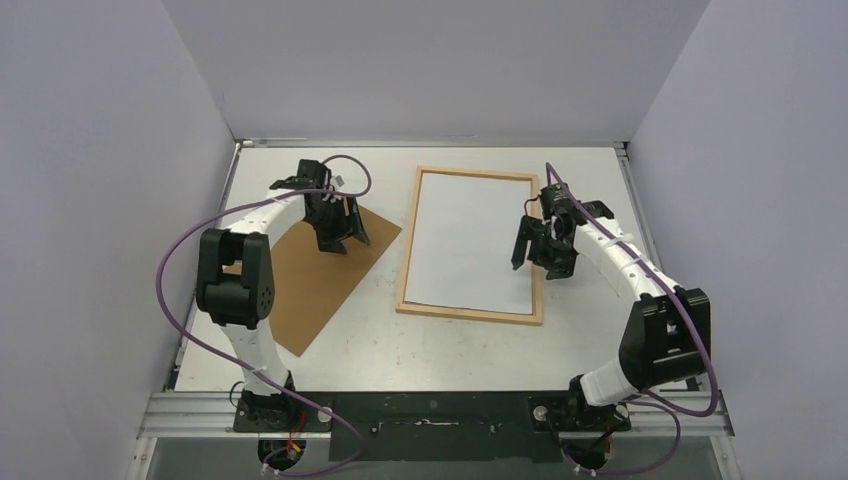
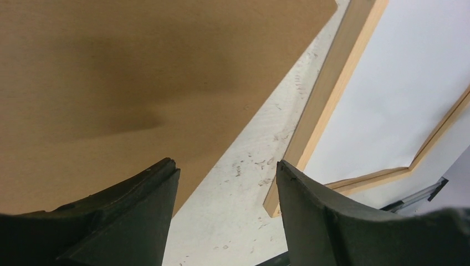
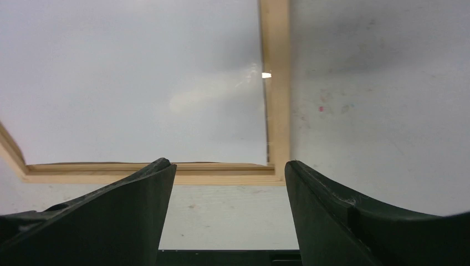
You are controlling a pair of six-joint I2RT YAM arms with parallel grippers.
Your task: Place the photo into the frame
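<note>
The left gripper (image 2: pixel 225 166) was seen spread, with nothing between its dark fingers (image 2: pixel 133 216), poised over a corner of the brown backing board (image 1: pixel 300 280). Its arm was bent forward from the near edge of the table (image 1: pixel 400 350). The right gripper (image 1: pixel 538 262) was likewise held apart and unladen, and was pointed down over the right bar of the frame (image 1: pixel 409 250), toward its near corner. The photo (image 1: pixel 470 240), apparently laid white side up, was seen inside the frame at mid-table.
</note>
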